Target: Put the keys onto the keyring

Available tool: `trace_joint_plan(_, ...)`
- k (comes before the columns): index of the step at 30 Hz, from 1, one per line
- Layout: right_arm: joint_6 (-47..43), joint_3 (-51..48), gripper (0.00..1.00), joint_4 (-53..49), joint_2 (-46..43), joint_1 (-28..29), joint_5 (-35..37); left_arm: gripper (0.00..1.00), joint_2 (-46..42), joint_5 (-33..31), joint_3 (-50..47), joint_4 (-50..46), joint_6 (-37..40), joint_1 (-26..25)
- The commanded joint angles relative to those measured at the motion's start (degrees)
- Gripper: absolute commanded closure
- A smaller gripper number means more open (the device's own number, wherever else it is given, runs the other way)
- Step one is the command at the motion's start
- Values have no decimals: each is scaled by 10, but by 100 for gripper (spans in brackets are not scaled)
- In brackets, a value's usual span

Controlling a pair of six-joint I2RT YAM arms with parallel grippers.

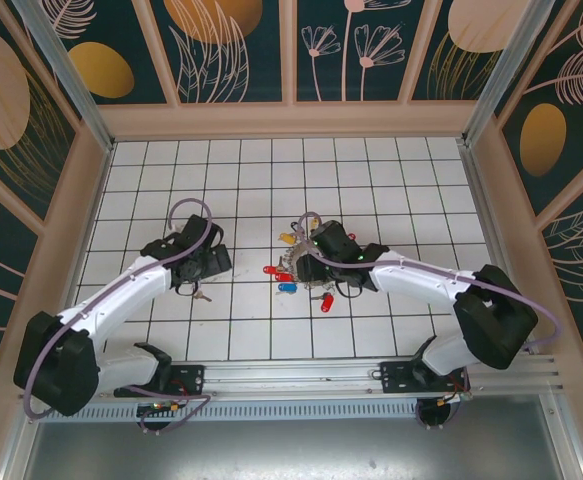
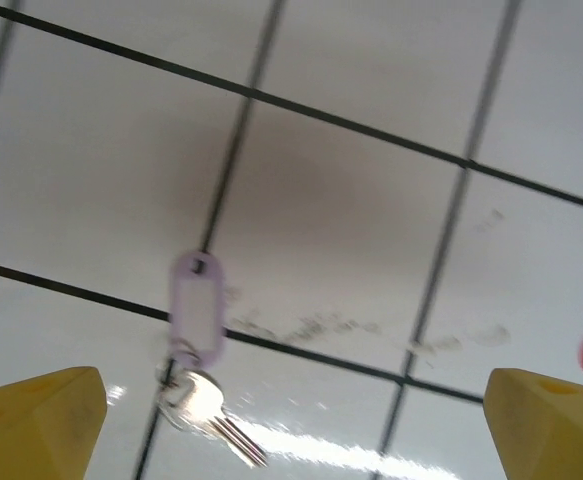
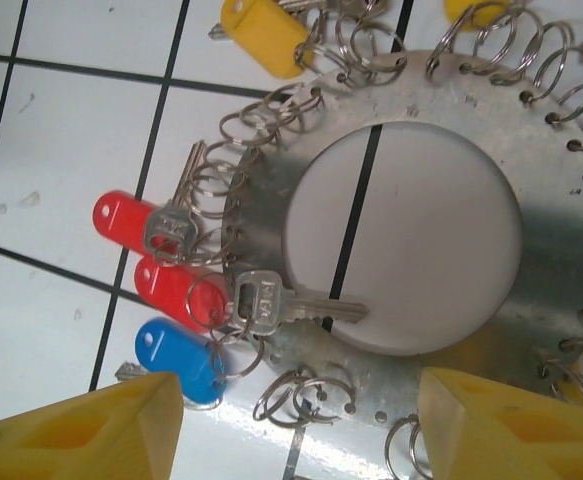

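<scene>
The right gripper point(image 3: 299, 400) stands released at the bottom of its wrist view. Its yellow fingers point(image 3: 91, 430) are apart over the lower rim of the large round grey metal keyring point(image 3: 531, 300), where silvery keys point(image 3: 271, 305) with red, blue and yellow tags hang. The left gripper point(image 2: 293, 410), spread wide, flanks a lone pale-purple-tagged key point(image 2: 206, 400) at lower centre.

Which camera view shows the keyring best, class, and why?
The right wrist view: the keyring lies close beneath the camera, its open centre, rim holes and small split rings plain. The top external view shows it small and partly covered by the right arm. The left wrist view faces a lone pale-tagged key instead.
</scene>
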Motion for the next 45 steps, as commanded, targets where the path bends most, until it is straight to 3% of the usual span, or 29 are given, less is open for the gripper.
trace_joint_plan(1,9,20,38,-25,4,-2,23,1,9,-3,-28,35,13,58)
trace_joint_plan(4,29,12,42,-29,0,-11,25,3,15,62,-64,112,13,101)
trace_joint_plan(8,30,-7,45,-41,-4,-48,18,3,55,111,-65,142,38,102)
trace_joint_plan(11,22,-24,48,-35,-18,-91,-26,1,79,159,-75,158,55,102)
trace_joint_plan(18,18,-71,55,-31,-52,-144,-130,10,73,227,-96,168,71,96)
trace_joint_plan(23,4,-74,56,-51,-76,-151,-140,14,52,281,-131,208,32,53)
trace_joint_plan(31,12,-57,53,-51,-75,-137,-138,15,67,369,-134,257,-46,-72)
trace_joint_plan(34,9,-39,58,-52,-54,-127,-144,15,55,385,-129,292,-93,-110)
trace_joint_plan(38,21,-34,59,-40,-45,-99,-142,12,14,379,-101,274,-107,-122)
trace_joint_plan(40,23,-35,59,-33,-43,-93,-143,9,-12,316,-67,194,-83,-119)
trace_joint_plan(43,21,-29,60,-33,-38,-84,-130,4,-31,192,-41,58,-66,-76)
trace_joint_plan(45,21,-25,60,-27,-37,-79,-123,3,-26,167,-59,29,-54,-20)
